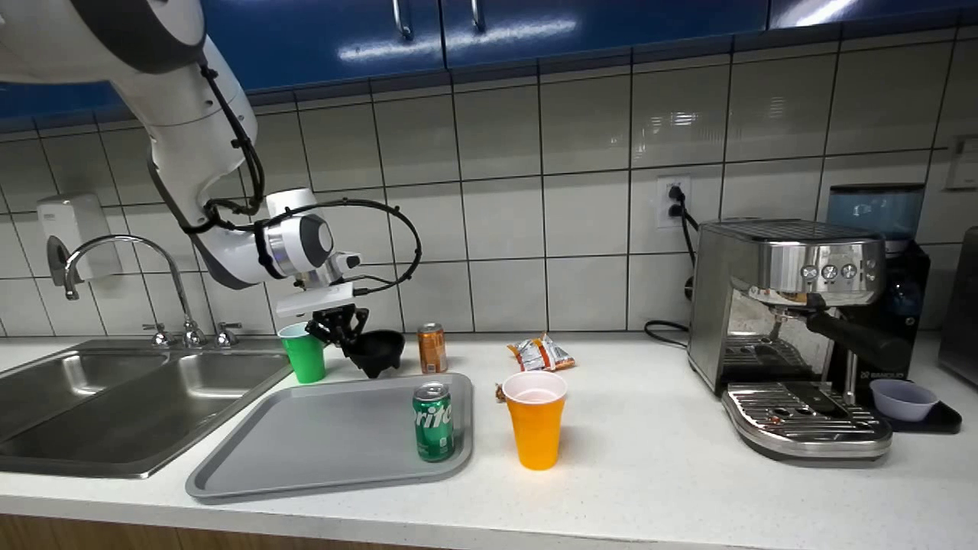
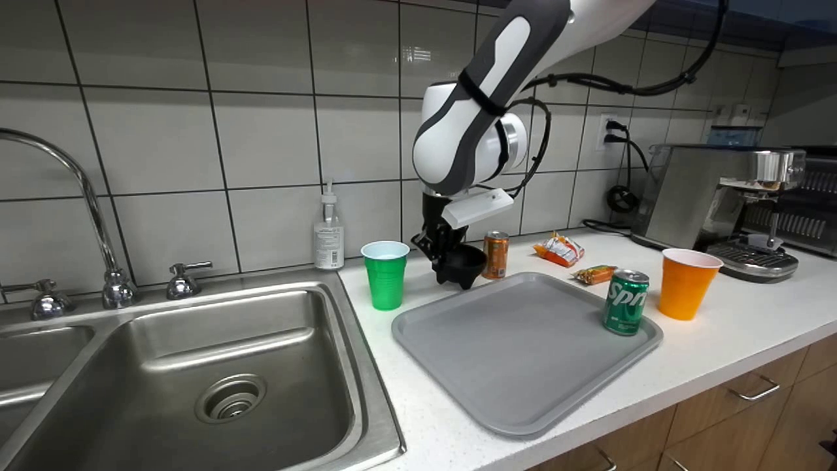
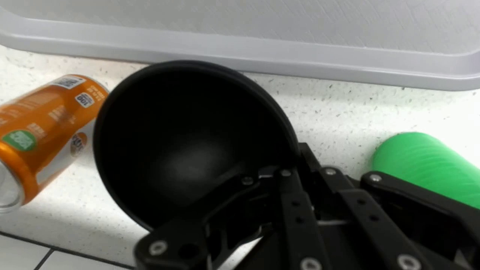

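Observation:
My gripper (image 1: pixel 349 336) is shut on the rim of a black bowl (image 1: pixel 376 351), by the tiled wall. In the wrist view, the bowl (image 3: pixel 187 142) opens toward the camera, with its near wall between the fingertips (image 3: pixel 294 161). The bowl (image 2: pixel 461 263) looks slightly tilted; I cannot tell if it touches the counter. An orange can (image 2: pixel 495 255) stands close beside it, and also shows in the wrist view (image 3: pixel 48 127). A green cup (image 2: pixel 386 281) stands on the gripper's other side. A grey tray (image 2: pixel 516 353) lies in front, with a green Sprite can (image 1: pixel 433 424) on it.
A steel sink (image 2: pixel 281 366) with a faucet (image 1: pixel 164 256) borders the tray side. A soap bottle (image 2: pixel 328 239) stands by the wall. An orange cup (image 1: pixel 536 428), a snack packet (image 1: pixel 541 354) and a smaller packet (image 2: pixel 594 275) lie beyond the tray. A coffee machine (image 1: pixel 787 267) stands farther along.

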### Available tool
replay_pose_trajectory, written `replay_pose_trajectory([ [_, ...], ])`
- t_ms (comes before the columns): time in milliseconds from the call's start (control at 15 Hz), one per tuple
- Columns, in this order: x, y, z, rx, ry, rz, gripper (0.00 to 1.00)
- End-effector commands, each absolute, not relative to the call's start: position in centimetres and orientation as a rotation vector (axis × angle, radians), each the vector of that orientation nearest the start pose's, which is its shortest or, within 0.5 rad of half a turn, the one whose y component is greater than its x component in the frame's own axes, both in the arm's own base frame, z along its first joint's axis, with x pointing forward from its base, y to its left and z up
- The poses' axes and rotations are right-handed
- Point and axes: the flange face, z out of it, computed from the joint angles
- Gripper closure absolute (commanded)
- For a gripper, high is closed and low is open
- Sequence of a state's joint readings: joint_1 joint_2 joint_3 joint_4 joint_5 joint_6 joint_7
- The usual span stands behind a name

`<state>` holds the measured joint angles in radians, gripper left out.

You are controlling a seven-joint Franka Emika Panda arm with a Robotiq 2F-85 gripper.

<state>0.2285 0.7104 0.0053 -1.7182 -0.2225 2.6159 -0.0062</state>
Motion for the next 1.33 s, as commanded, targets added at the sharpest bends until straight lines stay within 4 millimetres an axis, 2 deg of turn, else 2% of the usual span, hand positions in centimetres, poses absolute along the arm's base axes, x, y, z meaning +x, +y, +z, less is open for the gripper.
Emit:
replay_pose_trajectory([
  [0,69.0,17.0,19.0,-3.155,-0.725,-0.319,0.98],
  [533,70.7,17.3,17.5,-3.163,-0.740,-0.310,0.98],
  [600,70.8,17.3,17.8,-3.163,-0.733,-0.314,0.67],
  [733,70.9,17.3,18.4,-3.158,-0.728,-0.339,0.59],
  [1067,70.3,16.8,20.1,-3.144,-0.700,-0.330,0.20],
  [1267,69.7,16.3,20.8,-3.148,-0.662,-0.300,0.01],
])
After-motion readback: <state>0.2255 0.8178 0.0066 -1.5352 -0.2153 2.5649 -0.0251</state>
